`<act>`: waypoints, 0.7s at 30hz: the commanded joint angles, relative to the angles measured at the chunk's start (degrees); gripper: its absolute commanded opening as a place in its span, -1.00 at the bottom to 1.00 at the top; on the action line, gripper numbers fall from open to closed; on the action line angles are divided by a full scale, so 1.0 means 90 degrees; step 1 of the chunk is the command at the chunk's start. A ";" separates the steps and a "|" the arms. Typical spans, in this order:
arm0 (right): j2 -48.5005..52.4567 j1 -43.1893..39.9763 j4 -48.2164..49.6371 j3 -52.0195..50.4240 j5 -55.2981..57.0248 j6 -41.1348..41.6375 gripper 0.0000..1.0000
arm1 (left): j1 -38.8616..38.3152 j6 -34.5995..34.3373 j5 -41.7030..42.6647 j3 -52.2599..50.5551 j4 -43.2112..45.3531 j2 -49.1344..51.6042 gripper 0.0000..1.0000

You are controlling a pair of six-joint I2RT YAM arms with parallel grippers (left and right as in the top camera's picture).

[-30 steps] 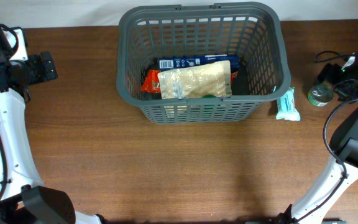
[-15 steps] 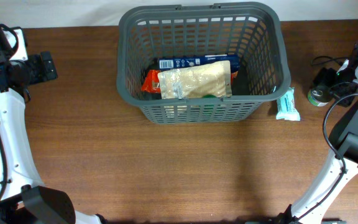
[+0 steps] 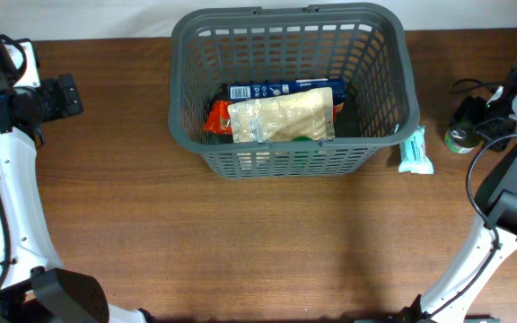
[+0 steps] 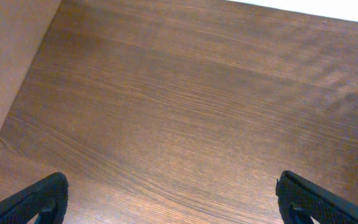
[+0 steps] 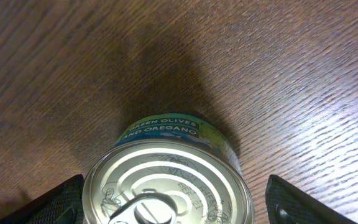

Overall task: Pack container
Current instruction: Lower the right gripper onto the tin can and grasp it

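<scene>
Well, my right pincer stands wide, its fingers either side of a round tin can and not clamped on it. The can sits upright on the bench, near the right edge. My left pincer is spread wide too, over bare wood far to the left, holding nothing. The container stands at the back middle of the bench, well apart from both pincers. In it lie a blue box, a red packet and a pale pouch on top. A small teal packet lies just beside its right wall.
</scene>
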 commanded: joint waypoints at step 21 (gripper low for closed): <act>0.0376 0.0189 -0.0163 -0.0034 0.0063 0.0058 0.30 | 0.0036 -0.0083 0.0073 -0.0049 -0.0010 0.0022 0.99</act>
